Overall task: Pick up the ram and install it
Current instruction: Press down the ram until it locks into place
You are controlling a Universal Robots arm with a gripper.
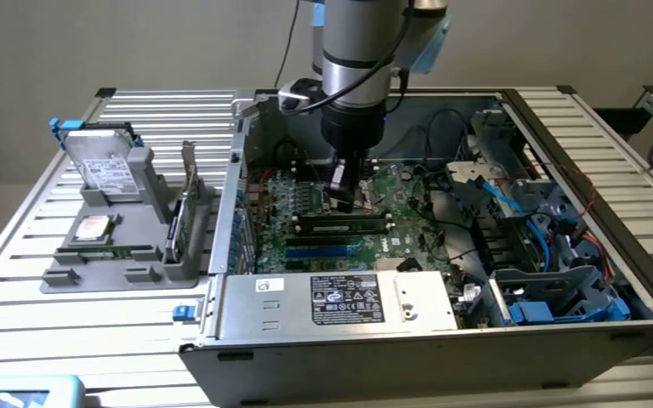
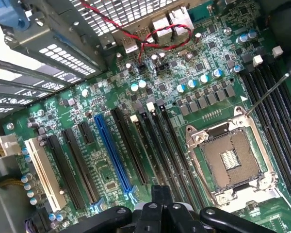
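The gripper (image 1: 346, 204) is down inside the open computer case (image 1: 599, 336), in the middle of the exterior view, with its fingers pressed together and pinching nothing that I can see. The ram (image 1: 343, 224) seems to sit already in a slot of the motherboard (image 2: 102, 170), just below the fingertips. I judge this to be the installing step. Seating it calls for a straight, even push.

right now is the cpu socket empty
Yes, the cpu socket on the motherboard sits open, bare contacts showing, no chip in it.
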